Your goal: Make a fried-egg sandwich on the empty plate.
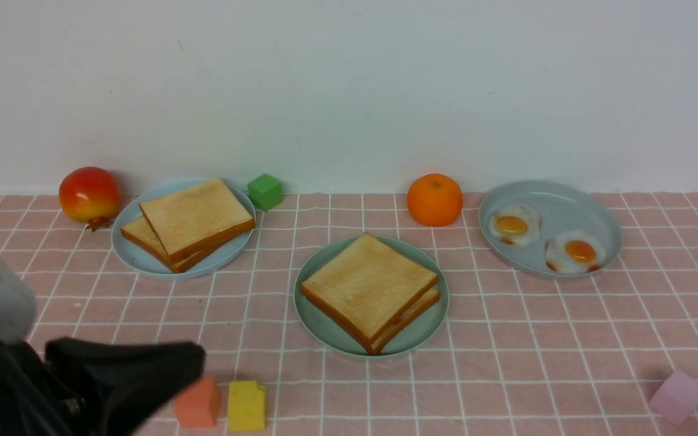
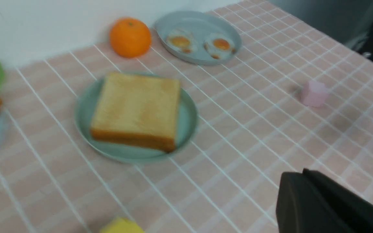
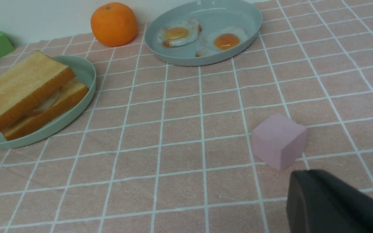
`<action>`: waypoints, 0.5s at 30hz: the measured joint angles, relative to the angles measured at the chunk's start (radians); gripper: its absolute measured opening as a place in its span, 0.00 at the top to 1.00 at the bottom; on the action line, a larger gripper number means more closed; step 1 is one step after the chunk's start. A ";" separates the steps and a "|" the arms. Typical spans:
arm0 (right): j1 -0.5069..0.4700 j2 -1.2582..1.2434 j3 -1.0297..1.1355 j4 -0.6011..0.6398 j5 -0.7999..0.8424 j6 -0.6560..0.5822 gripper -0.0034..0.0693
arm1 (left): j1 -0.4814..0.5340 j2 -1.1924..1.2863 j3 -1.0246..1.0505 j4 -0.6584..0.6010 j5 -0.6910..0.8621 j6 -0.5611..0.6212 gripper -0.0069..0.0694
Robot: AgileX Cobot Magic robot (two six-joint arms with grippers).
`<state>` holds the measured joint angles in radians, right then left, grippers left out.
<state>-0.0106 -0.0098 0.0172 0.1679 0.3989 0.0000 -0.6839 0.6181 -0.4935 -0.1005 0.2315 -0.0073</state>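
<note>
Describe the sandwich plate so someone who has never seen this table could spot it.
On the pink checked cloth, look at the middle, in front of the orange. The mint-green plate there holds a two-slice toast sandwich; the other toast plate is pale blue, far left.

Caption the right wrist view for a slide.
Fried-egg sandwich on the mint-green plate; two eggs remain in the grey-blue dish, pink cube nearby.

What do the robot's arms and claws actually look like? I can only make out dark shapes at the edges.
Little shows. The left gripper is matte black with smooth, rounded, wedge-like fingers, on an arm with a grey-silver cylindrical housing and black joints. The right gripper shows only as a similar dark, rounded wedge. No cables or markings are visible.
</note>
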 joint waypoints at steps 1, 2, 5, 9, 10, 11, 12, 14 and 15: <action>0.000 0.000 0.000 0.000 0.000 0.000 0.95 | 0.031 -0.025 0.019 0.018 -0.021 -0.012 0.93; 0.000 0.000 0.000 0.000 0.000 0.000 0.95 | 0.078 -0.062 0.042 0.033 -0.035 -0.029 0.93; 0.000 0.000 0.000 0.000 0.000 0.000 0.94 | 0.215 -0.184 0.118 0.051 -0.044 -0.074 0.93; 0.000 0.000 0.000 0.000 0.000 0.000 0.94 | 0.424 -0.411 0.264 0.054 -0.013 -0.102 0.93; 0.000 0.000 0.000 0.000 0.000 0.000 0.94 | 0.488 -0.483 0.319 0.051 0.008 -0.104 0.93; 0.000 0.000 0.000 0.000 0.001 0.000 0.94 | 0.537 -0.538 0.364 0.043 0.033 -0.104 0.93; 0.000 0.000 0.000 0.000 0.001 0.000 0.94 | 0.565 -0.572 0.393 0.036 0.051 -0.104 0.93; 0.000 0.000 0.000 0.000 0.001 0.000 0.94 | 0.617 -0.616 0.454 0.017 0.088 -0.106 0.93; 0.000 0.000 0.000 0.000 0.001 0.000 0.94 | 0.634 -0.622 0.479 0.010 0.102 -0.106 0.93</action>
<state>-0.0106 -0.0098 0.0172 0.1679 0.4001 0.0000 -0.0501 -0.0041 -0.0146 -0.0907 0.3331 -0.1129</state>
